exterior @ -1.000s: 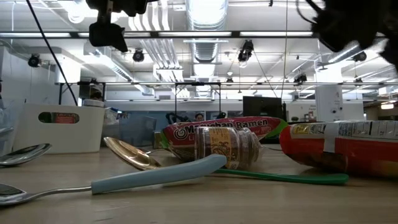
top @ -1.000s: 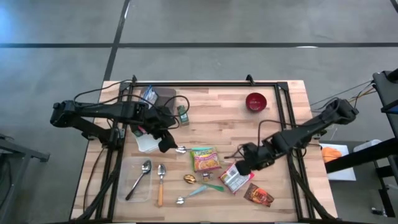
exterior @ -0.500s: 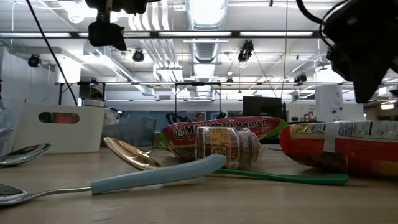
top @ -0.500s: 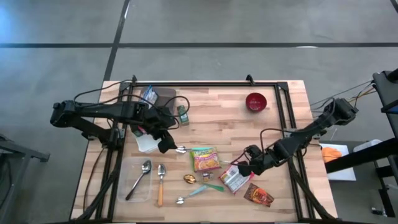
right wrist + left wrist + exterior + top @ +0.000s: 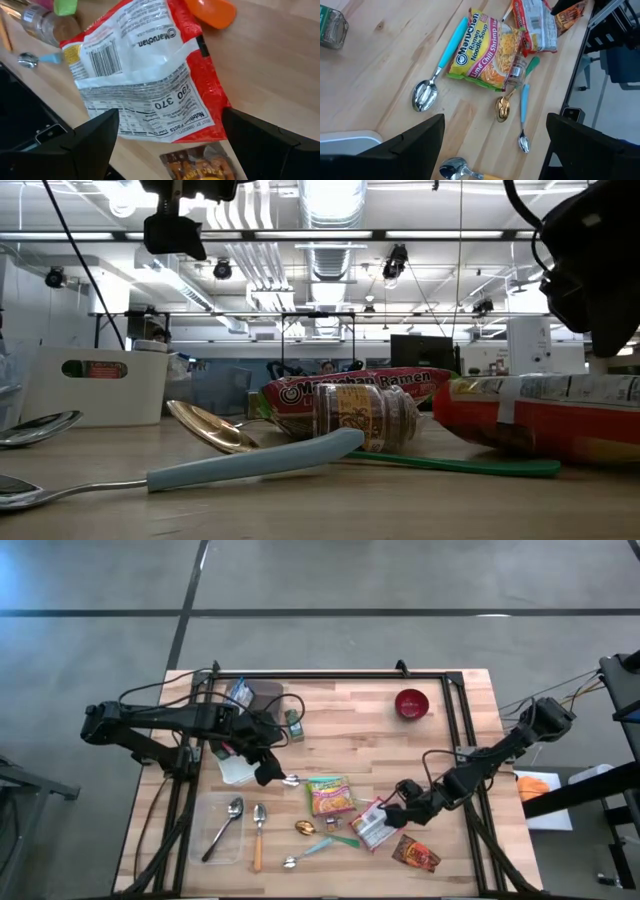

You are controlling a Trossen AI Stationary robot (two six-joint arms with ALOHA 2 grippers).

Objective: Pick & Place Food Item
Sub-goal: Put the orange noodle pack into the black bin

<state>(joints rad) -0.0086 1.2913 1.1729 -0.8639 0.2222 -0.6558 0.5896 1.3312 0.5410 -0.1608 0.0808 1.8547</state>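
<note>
The red-and-white noodle packet (image 5: 150, 80) lies flat, printed back up, on the table (image 5: 350, 730), toward the near edge and right of the middle, and it is the food item I judge I am going for. My right gripper (image 5: 392, 817) sits low just at the packet's right side, jaws spread wide with nothing between them; in my right wrist view both my fingers (image 5: 90, 145) frame the packet's near end, so I am at the approach, not yet at the grasp. An orange spoon bowl (image 5: 212, 12) touches or lies just past the packet's far edge, and a small brown snack bag (image 5: 415, 854) lies just beside it toward the table's near right corner. To the packet's left are a glass jar (image 5: 517, 72) on its side and a green-handled gold spoon (image 5: 305, 828), then the yellow ramen soup packet (image 5: 330, 794). The red bowl (image 5: 411, 703) stands well apart near the far right corner; it may be where the packet goes, though I cannot tell. My left gripper (image 5: 268, 770) waits, open and empty, above the table's left half near a white tray (image 5: 235, 772). Next I need to settle over the packet's edge, pinch the thin film without sliding it into the jar, and lift cleanly.
</note>
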